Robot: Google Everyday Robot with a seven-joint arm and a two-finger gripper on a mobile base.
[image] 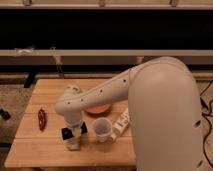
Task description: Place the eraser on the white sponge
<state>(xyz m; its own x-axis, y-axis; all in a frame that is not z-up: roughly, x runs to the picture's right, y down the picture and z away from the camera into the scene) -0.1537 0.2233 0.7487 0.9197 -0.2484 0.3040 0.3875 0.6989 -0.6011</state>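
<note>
**Eraser over the sponge, release not confirmed**

The tool (73,133) is low over the front-left part of the worktop (50,152), just left of the white cup (102,129). The eraser (73,131) shows as a dark block at the tool's tip, and by appearance the tool is closed on it and carrying it. Directly beneath, the white sponge (74,145) lies near the front edge; only its front portion is visible under the dark block. Whether the eraser is touching the sponge or hanging just above it cannot be determined from this view.

Progress, as judged: pickup and transfer are done and the eraser sits over its target. Remaining are the final seating on the sponge, opening of the tool, and withdrawal of the arm. The placement cannot be counted complete until the block lies free on the pad.

Other items noted: a dark red chili-shaped object (41,119) near the left edge, an orange plate (98,108) at mid-worktop partly hidden by the arm, and a white box-like item (121,124) with dark marks just right of the cup.

Labels and writing: the marks on the white box-like item are not legible. No brand or text can be read anywhere in view
</note>
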